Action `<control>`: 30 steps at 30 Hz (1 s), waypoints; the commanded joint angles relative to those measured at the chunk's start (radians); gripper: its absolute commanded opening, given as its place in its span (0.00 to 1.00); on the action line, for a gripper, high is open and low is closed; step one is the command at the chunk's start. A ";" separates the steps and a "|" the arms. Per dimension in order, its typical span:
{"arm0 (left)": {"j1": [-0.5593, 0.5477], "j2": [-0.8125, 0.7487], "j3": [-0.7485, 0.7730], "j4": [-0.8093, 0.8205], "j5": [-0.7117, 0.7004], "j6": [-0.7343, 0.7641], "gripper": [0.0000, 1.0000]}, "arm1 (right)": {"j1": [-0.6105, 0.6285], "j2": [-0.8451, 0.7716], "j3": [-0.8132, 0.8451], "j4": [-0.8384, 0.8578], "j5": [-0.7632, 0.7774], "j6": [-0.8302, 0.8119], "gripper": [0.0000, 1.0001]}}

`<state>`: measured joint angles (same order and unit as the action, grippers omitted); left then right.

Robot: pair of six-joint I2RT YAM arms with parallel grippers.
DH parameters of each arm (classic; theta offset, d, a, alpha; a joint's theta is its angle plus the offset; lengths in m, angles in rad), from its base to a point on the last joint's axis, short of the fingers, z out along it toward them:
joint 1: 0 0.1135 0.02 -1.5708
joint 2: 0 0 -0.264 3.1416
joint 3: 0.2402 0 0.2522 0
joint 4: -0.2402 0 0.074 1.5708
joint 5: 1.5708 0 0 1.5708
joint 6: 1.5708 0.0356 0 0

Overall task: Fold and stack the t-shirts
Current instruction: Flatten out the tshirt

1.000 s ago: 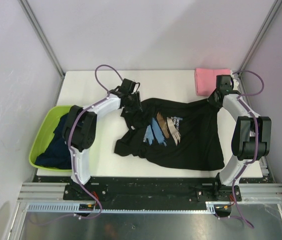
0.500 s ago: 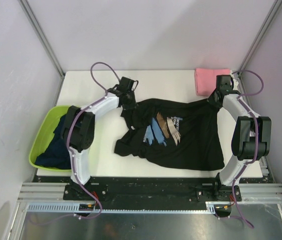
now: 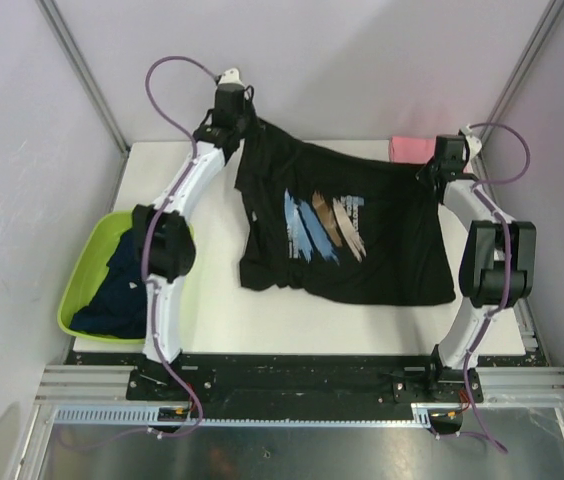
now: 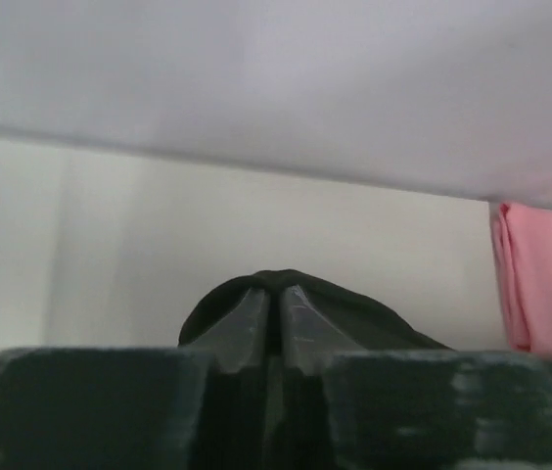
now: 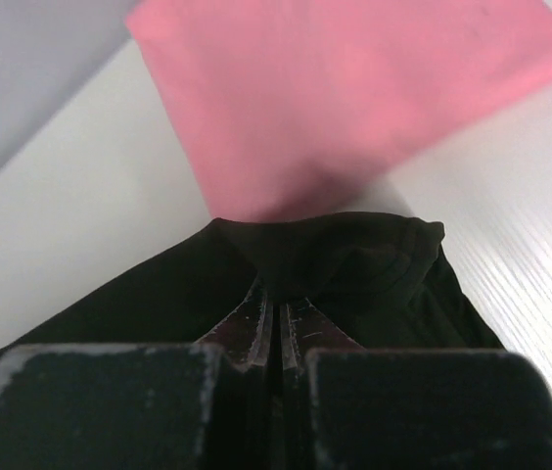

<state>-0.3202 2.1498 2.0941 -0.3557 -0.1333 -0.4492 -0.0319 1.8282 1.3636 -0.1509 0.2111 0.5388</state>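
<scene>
Observer: Bench (image 3: 217, 265), white, panels on three sides. Largest thing on it?

Scribe: Black t-shirt (image 3: 392, 265), spread over the middle and right of the bench, brush-stroke print (image 3: 324, 225) facing up. Far edge stretched between both claws; near hem flat on the bench.

Observer: At the left edge?

Scribe: Lime-green basin (image 3: 84, 262), hard against the bench's left side, dark navy t-shirts (image 3: 112, 295) heaped inside.

Observer: Far right corner?

Scribe: Pink t-shirt (image 3: 410, 149), folded, flat on the bench, partly hidden behind the black one's far edge. Just beyond the right claw in the right wrist view.

Observer: Claws?

Scribe: Left claw (image 3: 236, 118), high over the far left corner, fingers (image 4: 247, 313) pressed together on a fold of black cloth, that corner hoisted clear of the bench. Right claw (image 3: 430, 180), raised and close to the pink t-shirt, likewise clamped tight on a bunch of black cloth. Clear of the bench.
</scene>
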 commanded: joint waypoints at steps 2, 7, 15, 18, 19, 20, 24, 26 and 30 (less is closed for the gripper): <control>0.035 0.318 0.359 0.037 0.179 -0.003 0.46 | -0.013 0.220 0.269 0.014 -0.019 -0.015 0.15; 0.043 0.271 0.310 0.051 0.261 -0.031 0.84 | -0.021 0.308 0.490 -0.156 -0.059 -0.047 0.69; 0.043 -0.212 -0.386 0.054 0.149 -0.188 0.73 | -0.007 0.136 0.435 -0.331 -0.044 -0.014 0.75; 0.042 -0.409 -0.692 0.055 0.139 -0.259 0.59 | 0.000 0.012 0.304 -0.357 -0.059 0.015 0.74; 0.041 -0.462 -0.769 0.055 0.138 -0.274 0.55 | 0.004 -0.032 0.245 -0.357 -0.063 0.022 0.74; 0.040 -0.509 -0.838 0.056 0.140 -0.285 0.52 | 0.010 -0.072 0.196 -0.360 -0.065 0.027 0.74; 0.026 -0.646 -1.032 0.052 0.173 -0.280 0.48 | 0.021 -0.203 0.013 -0.391 -0.109 0.055 0.73; 0.013 -0.676 -1.095 0.052 0.204 -0.268 0.48 | 0.026 -0.261 -0.074 -0.389 -0.137 0.063 0.73; -0.029 -0.663 -1.147 0.056 0.241 -0.234 0.49 | 0.074 -0.369 -0.221 -0.371 -0.138 0.067 0.72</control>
<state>-0.3069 1.4899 0.9802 -0.3134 0.0570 -0.6998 0.0071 1.5452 1.2495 -0.5068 0.0990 0.5812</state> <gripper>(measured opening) 0.485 0.725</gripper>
